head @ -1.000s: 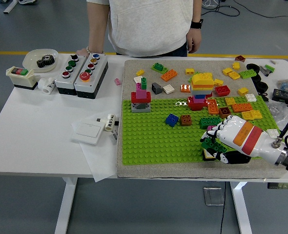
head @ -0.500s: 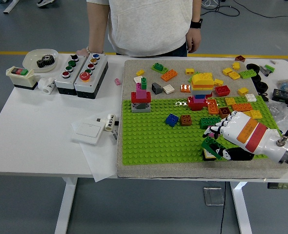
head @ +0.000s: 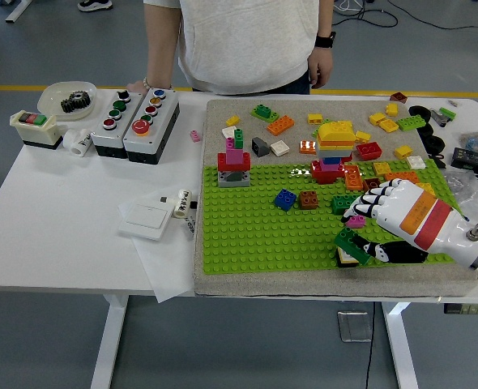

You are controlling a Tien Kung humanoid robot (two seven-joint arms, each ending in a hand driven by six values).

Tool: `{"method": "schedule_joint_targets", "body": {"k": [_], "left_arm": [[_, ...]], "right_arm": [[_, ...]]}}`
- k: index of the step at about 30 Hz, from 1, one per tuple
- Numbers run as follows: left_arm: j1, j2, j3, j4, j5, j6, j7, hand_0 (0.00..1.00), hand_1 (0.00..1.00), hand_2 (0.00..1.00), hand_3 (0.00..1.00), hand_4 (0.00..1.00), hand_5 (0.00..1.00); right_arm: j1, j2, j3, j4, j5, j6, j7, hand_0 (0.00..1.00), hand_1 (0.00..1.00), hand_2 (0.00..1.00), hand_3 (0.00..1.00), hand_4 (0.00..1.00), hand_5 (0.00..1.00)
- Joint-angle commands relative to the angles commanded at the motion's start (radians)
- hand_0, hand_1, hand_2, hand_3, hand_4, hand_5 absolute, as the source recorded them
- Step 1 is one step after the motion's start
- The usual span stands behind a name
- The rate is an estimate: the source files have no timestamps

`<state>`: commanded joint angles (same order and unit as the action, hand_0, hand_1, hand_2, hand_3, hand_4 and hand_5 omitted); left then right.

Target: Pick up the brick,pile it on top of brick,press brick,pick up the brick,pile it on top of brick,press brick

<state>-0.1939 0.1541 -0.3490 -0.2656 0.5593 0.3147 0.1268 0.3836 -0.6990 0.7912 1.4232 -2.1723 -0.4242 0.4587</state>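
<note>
Here, at the lower right of the frame, the right hand (head: 397, 217) hovers over the green baseplate (head: 255, 227), its fingers (head: 367, 208) curled loosely and holding nothing. A green brick (head: 350, 246) sits just below the fingertips, on a small stack near the plate's lower edge. The tall brick tower (head: 334, 150) stands above, toward the upper middle. A person (head: 239, 40) stands at the top.
</note>
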Motion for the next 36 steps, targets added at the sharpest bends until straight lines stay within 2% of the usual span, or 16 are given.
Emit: {"method": "schedule_joint_targets", "body": {"k": [2,13,14,19,20,36], "left_arm": [[-0.001,0.000,0.000,0.000,0.000,0.000,0.000,0.773,0.784,0.776,0.625,0.683,0.640],[-0.003,0.000,0.003,0.000,-0.004,0.000,-0.002,0.773,0.784,0.776,0.626,0.682,0.639],[-0.003,0.000,0.003,-0.001,-0.004,0.000,-0.002,0.775,0.784,0.776,0.626,0.683,0.641],[-0.004,0.000,0.002,-0.001,-0.002,0.000,-0.001,0.775,0.784,0.776,0.626,0.683,0.641],[-0.004,0.000,0.002,-0.001,-0.002,0.000,-0.001,0.774,0.785,0.776,0.626,0.683,0.641],[-0.003,-0.001,0.003,-0.001,-0.004,-0.001,-0.002,0.775,0.787,0.776,0.625,0.682,0.639]], "right_arm": [[0.000,0.000,-0.005,-0.001,-0.001,0.005,0.000,0.579,0.627,0.731,0.601,0.695,0.341],[0.004,0.004,-0.028,-0.028,0.004,0.009,0.003,0.568,0.608,0.709,0.603,0.695,0.342],[0.004,0.004,-0.029,-0.031,0.006,0.010,0.004,0.514,0.557,0.613,0.603,0.670,0.327],[0.003,0.006,-0.032,-0.043,0.020,0.015,0.010,0.514,0.557,0.613,0.603,0.670,0.327],[0.002,0.006,-0.032,-0.044,0.021,0.015,0.010,0.497,0.525,0.599,0.602,0.661,0.314],[-0.022,0.001,-0.030,-0.054,0.017,0.013,0.014,0.480,0.525,0.585,0.602,0.664,0.312]]}}
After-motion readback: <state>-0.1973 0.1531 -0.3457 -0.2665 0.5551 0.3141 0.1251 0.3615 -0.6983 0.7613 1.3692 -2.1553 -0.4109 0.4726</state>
